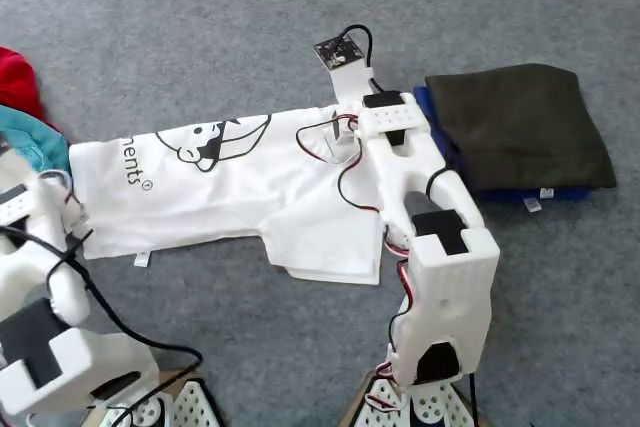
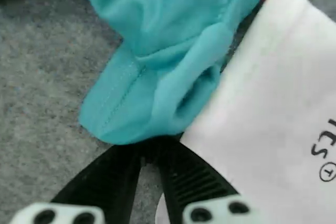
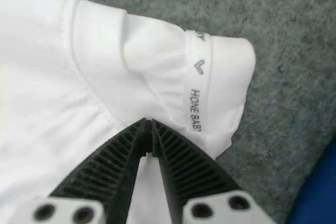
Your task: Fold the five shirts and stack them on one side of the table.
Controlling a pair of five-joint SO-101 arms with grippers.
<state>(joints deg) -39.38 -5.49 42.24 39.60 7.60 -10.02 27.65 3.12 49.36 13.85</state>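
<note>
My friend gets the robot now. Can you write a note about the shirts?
Right claw: shut on the collar of the white shirt.
Left claw: shut at that shirt's other end, beside the teal shirt.
Done: dark shirt folded on top of the blue shirt, beside the right arm.
Left to do: white shirt lies folded in half lengthwise; teal shirt and red shirt lie bunched by the left arm.

**Pinched at the collar**

The right gripper (image 3: 147,129) had its black ribbed jaws pressed together on the white shirt (image 3: 63,77), with the fabric puckering just beside the collar (image 3: 210,77). Grey table cover (image 3: 283,35) lay beyond, then blue cloth (image 3: 320,192).
</note>
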